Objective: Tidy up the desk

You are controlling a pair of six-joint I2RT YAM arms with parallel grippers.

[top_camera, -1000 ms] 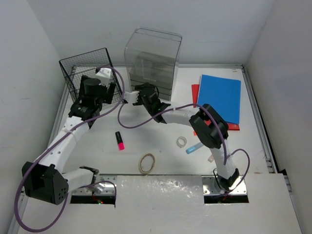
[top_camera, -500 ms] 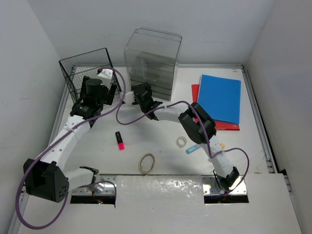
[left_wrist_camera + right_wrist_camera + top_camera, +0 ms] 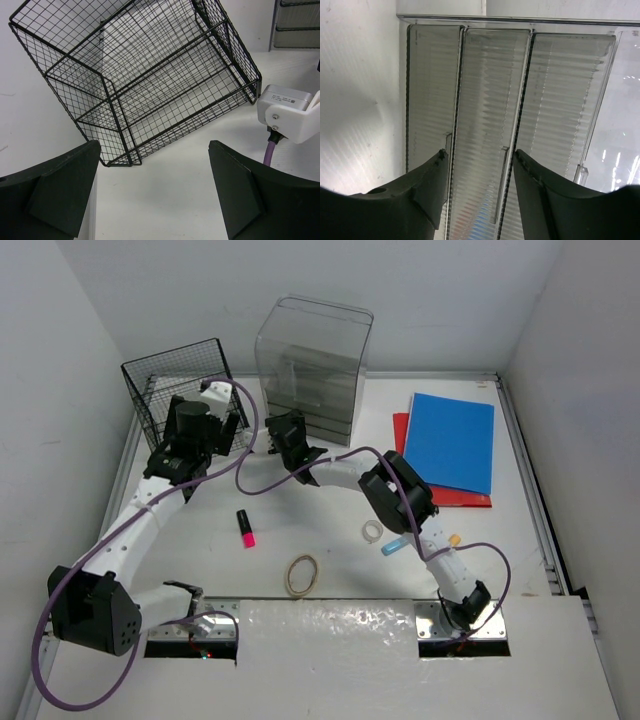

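1. Counter [image 3: 330, 520] lay beneath both arms; opening the clear drawer box [image 3: 312, 360] at its far edge seemed the step.
2. On the right arm [image 3: 340, 472], jaws stood apart astride the middle drawer's tab [image 3: 505, 149]; best centred, then closed squarely.
3. On the left arm [image 3: 140, 515], jaws gaped empty before the wire rack [image 3: 140, 75].
4. Over the last second, the right arm had neared the box.

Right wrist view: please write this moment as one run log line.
right pincer: open, at drawer box front | left pincer: open, before rack | held: nothing
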